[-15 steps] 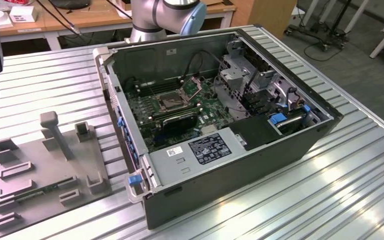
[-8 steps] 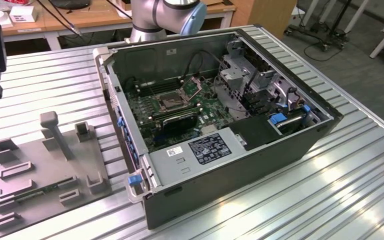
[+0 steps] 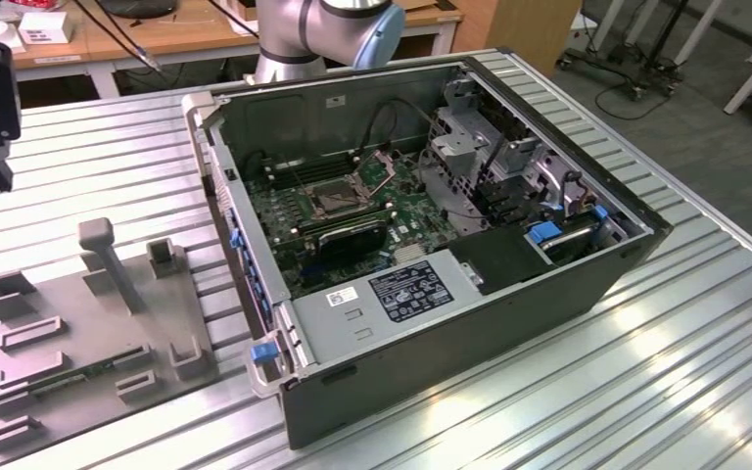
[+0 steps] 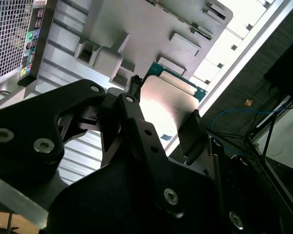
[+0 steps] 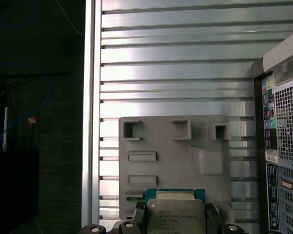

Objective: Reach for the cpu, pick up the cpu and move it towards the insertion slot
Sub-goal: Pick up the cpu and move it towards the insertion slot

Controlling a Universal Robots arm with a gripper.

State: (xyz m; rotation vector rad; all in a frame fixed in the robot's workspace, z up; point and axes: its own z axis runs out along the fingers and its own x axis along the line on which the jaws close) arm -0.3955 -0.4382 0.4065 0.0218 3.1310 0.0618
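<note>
Claw (image 4: pixel 162 109) gripping cpu (image 5: pixel 176 218), printed lid, grey tray (image 5: pixel 161 141) beyond

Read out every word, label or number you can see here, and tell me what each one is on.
Nothing is clear enough to quote.
Printed lines on the cpu, held in the gripper: too small.
The black label on the power supply: too small.
The white sticker beside it: blurred.
The rear labels on the computer case: blurred.

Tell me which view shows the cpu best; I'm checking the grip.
The second wrist view: the cpu sits clamped between the tool's fingers. The first wrist view shows its printed top, cropped; in the exterior view it's too small to tell.
</note>
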